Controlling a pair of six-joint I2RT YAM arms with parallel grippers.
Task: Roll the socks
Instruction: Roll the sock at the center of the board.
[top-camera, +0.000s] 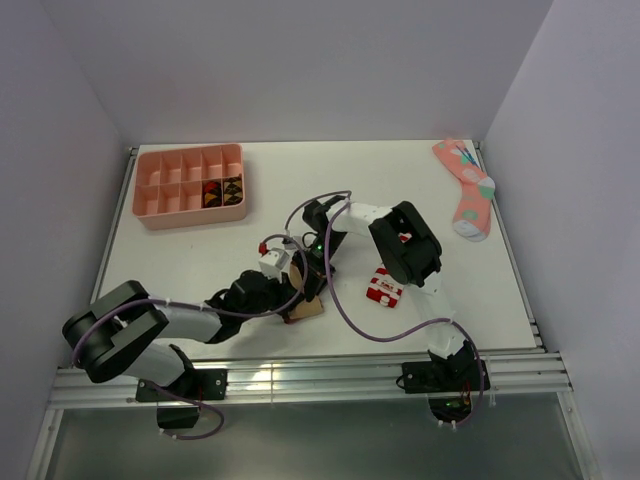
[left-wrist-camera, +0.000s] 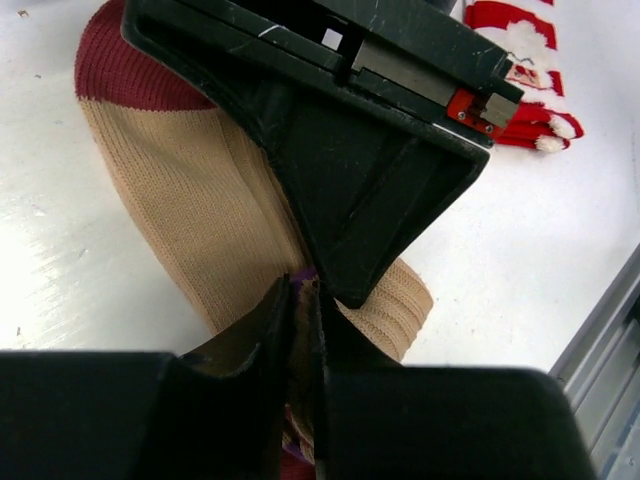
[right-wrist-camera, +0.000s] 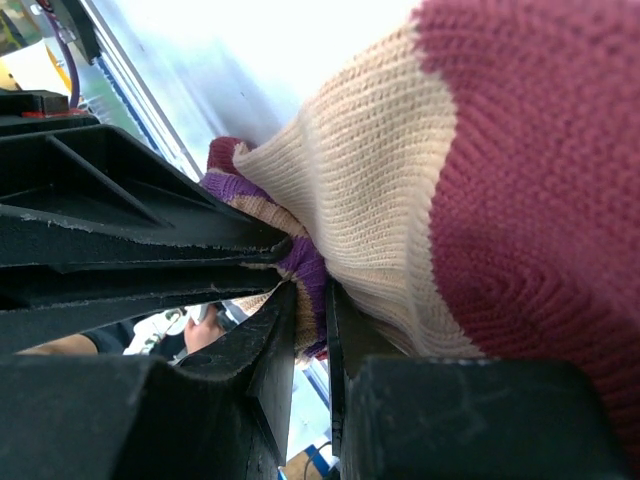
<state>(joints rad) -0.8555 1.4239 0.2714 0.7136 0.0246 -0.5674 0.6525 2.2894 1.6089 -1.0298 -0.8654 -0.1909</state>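
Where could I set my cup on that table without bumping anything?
Bare table lies between the pink tray and the pink sock at the far side, and right of the striped sock. The middle is crowded: the left arm and right arm meet over the tan sock.

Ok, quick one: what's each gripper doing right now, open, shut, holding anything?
Left gripper: closed, pinching the tan sock.
Right gripper: closed on the same sock's purple cuff.

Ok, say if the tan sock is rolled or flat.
Partly folded: tan sock doubles over at its cuff, pinched by left gripper and right gripper.
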